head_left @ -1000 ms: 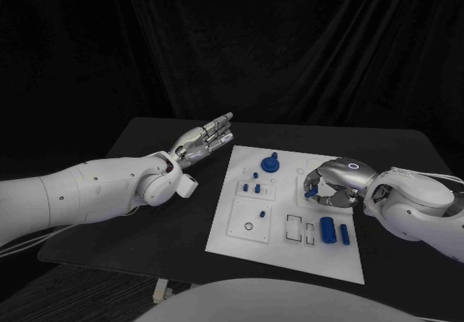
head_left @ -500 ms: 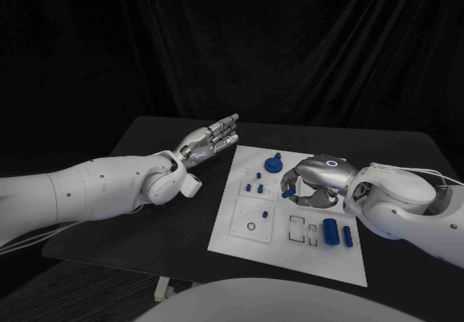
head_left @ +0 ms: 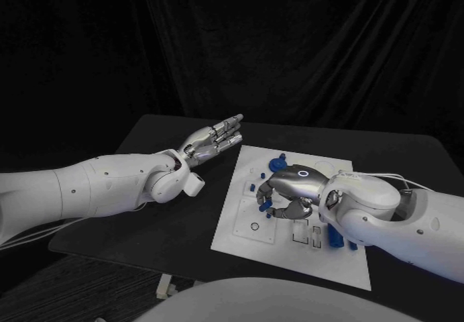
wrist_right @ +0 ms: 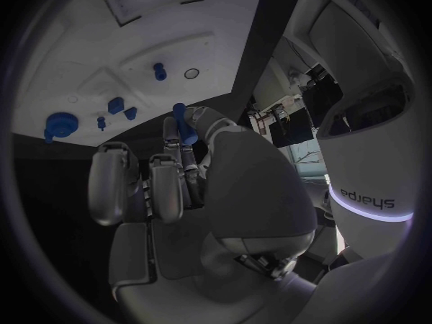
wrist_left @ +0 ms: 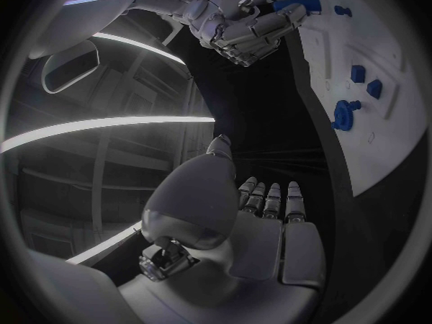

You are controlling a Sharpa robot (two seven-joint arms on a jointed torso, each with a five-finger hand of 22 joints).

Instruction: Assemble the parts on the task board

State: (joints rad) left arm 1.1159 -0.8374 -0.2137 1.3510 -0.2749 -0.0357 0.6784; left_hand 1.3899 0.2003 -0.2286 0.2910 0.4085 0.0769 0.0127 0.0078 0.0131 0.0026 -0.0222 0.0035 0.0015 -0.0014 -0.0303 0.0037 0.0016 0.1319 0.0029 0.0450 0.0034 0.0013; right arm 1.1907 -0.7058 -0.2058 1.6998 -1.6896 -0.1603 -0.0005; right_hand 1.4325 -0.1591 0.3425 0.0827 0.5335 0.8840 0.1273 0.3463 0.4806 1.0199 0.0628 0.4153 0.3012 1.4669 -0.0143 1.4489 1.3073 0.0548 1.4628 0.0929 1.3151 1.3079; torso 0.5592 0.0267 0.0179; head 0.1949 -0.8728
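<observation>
The white task board [head_left: 282,258] lies in the middle of the black table. Over its left half my right hand [head_left: 286,194] curls downward and pinches a small blue part [head_left: 265,206] between thumb and finger. The same blue part [wrist_right: 180,115] shows at the fingertips in the right wrist view, well above the board [wrist_right: 135,43], and the left wrist view shows that hand [wrist_left: 238,21] holding it [wrist_left: 297,5]. My left hand [head_left: 214,138] hovers flat with fingers extended and apart, empty, beside the board's far left corner.
A large blue knob [head_left: 273,163] stands near the board's far edge, with small blue pieces [head_left: 253,186] just nearer. Blue cylinders [head_left: 334,236] lie at the board's right, partly under my right arm. Bare black table [head_left: 164,221] stretches left of the board.
My right hand has carried the blue part leftward across the board, from its right side to over its left half. The left hand stays open and has barely moved.
</observation>
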